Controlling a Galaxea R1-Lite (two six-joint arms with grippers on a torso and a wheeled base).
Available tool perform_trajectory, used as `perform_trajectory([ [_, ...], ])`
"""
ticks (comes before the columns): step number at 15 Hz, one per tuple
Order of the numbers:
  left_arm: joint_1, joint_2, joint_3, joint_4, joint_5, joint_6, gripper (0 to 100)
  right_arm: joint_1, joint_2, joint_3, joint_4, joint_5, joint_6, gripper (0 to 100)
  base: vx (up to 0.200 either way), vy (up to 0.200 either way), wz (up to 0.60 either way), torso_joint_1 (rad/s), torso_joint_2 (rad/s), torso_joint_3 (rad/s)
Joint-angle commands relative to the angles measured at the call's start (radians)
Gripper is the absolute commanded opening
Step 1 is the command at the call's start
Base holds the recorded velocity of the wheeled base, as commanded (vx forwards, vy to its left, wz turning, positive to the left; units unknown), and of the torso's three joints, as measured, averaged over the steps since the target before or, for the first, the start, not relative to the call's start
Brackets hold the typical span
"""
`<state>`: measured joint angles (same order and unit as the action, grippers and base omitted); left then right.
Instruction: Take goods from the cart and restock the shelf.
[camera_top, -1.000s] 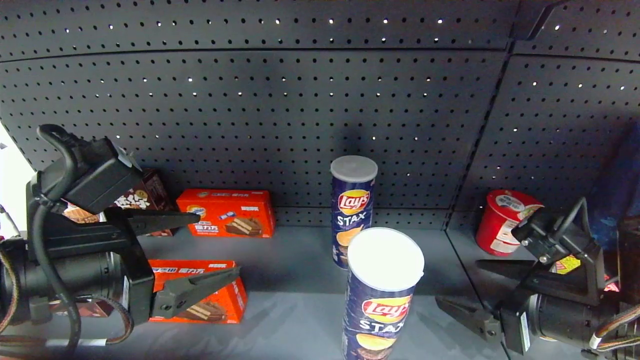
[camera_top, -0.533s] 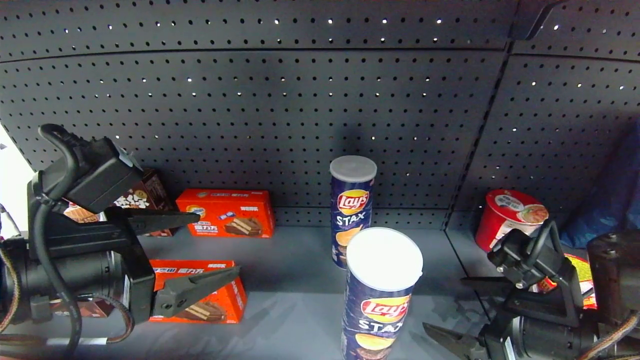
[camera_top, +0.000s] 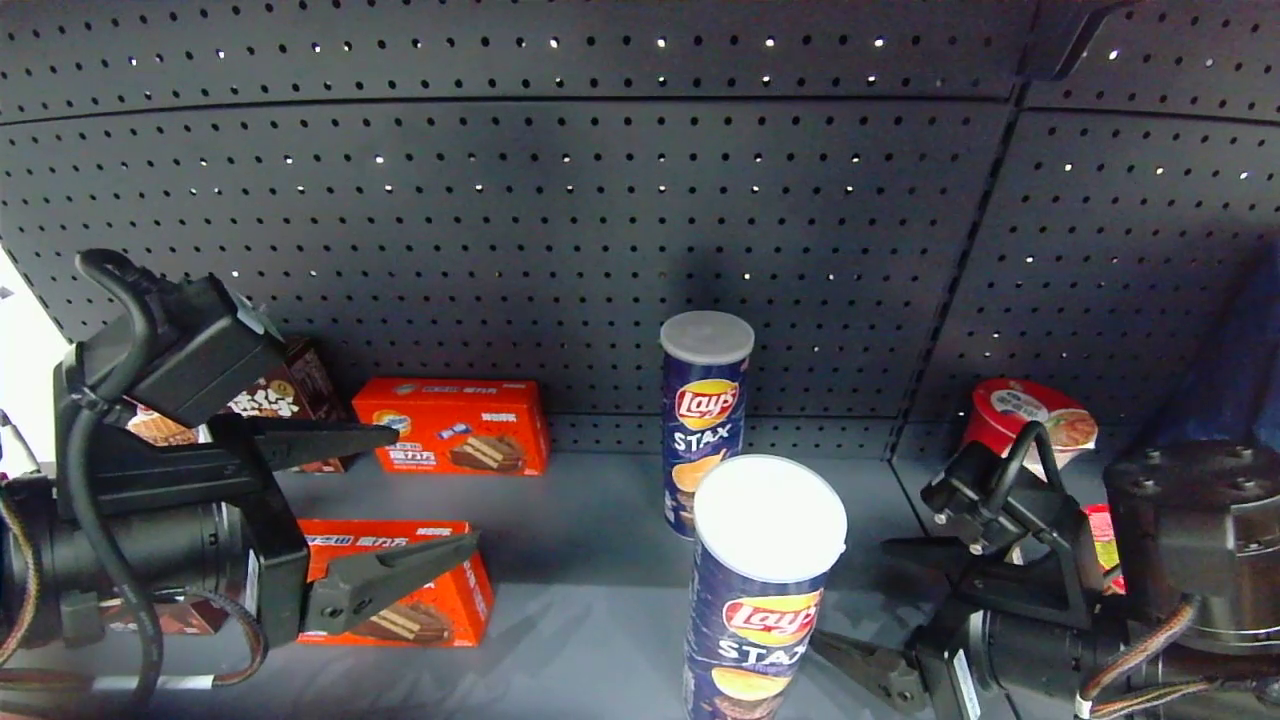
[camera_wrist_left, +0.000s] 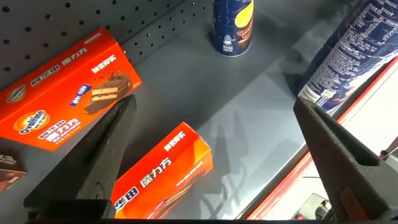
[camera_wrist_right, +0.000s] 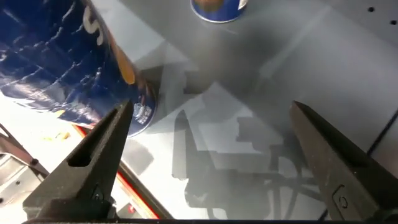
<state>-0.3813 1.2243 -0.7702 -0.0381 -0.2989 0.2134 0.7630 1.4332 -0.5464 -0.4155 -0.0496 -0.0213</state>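
Shelf (camera_top: 590, 540) with two lidded chip cans (camera_top: 765, 580), left gripper (camera_top: 435, 490) and right gripper (camera_top: 850, 592) spread wide, empty.

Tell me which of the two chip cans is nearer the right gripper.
The white-lidded can at the front of the shelf: the right gripper sits open just beside it. The grey-lidded can stands farther back by the pegboard.

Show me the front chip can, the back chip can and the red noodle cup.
front chip can (camera_top: 770, 520), head view, middle of its white lid.
back chip can (camera_top: 705, 430), head view, its blue side wall.
red noodle cup (camera_top: 1020, 405), head view, its lid.
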Motion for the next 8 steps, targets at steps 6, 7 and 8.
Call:
perform_trajectory([
  [6, 0.001, 0.001, 0.005, 0.0, 0.0, 0.0, 100, 0.027, -0.002, 0.029, 0.0, 0.007, 0.0, 100, 0.0, 0.0, 0.0, 0.0, 0.0, 0.0],
  [7, 0.001, 0.001, 0.005, 0.0, 0.0, 0.0, 100, 0.03, 0.003, 0.025, 0.0, 0.007, -0.002, 100, 0.0, 0.0, 0.0, 0.0, 0.0, 0.0],
  [8, 0.001, 0.001, 0.005, 0.0, 0.0, 0.0, 100, 0.038, 0.018, 0.019, -0.003, 0.005, 0.0, 100, 0.0, 0.0, 0.0, 0.0, 0.0, 0.0],
])
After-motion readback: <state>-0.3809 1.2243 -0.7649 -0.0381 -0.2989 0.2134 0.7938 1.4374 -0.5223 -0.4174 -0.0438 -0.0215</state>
